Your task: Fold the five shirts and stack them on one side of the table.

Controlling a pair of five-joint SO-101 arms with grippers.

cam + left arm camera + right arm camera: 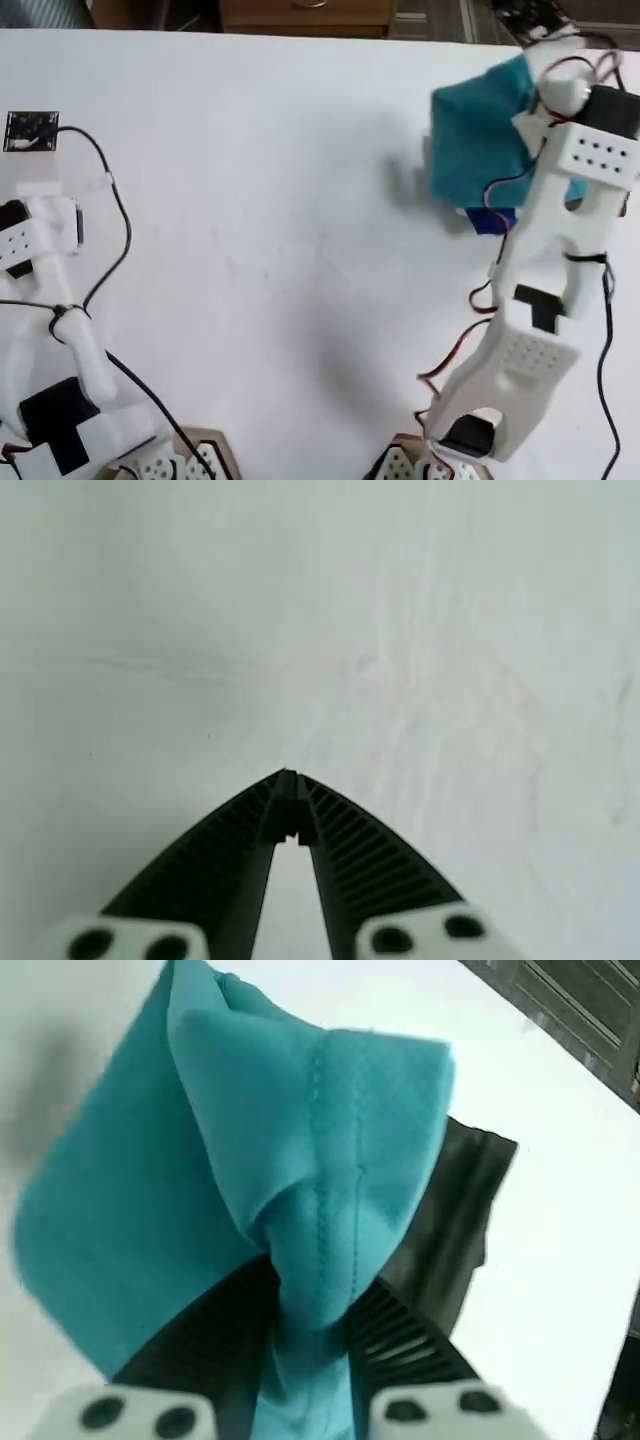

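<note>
1. Bench (pixel 260 200): white top, seen from above in the high view.
2. Teal shirt (pixel 475 130): at 2 o'clock on the bench, bunched and partly raised off the surface. In the right wrist view the teal shirt (pixel 200 1160) hangs in loose folds that gather to a narrow neck, with a stitched seam running down it.
3. Right gripper (pixel 305 1295): its ribbed fingers (pixel 400 1345) are pinching that gathered neck of teal cloth, one finger on each side of it.
4. Blue shirt (pixel 490 220): a strip shows under the teal shirt at its 6 o'clock edge, touching it. How it is folded cannot be told.
5. Dark cloth (pixel 465 1210): flat on the bench just behind the teal shirt in the right wrist view, and partly covered by it.
6. Right arm (pixel 540 290): runs from its base at 5 o'clock up to the teal shirt at 2 o'clock, with red and black wires along it.
7. Left gripper (pixel 288 780): fingers (pixel 370 860) pressed together, tips meeting with nothing between them, over bare bench.
8. Left arm (pixel 50 260): at the 8 to 9 o'clock edge, well apart from the shirts.
9. Black cable (pixel 115 220): loops from a small black board (pixel 30 130) at 10 o'clock down to the left arm.
</note>
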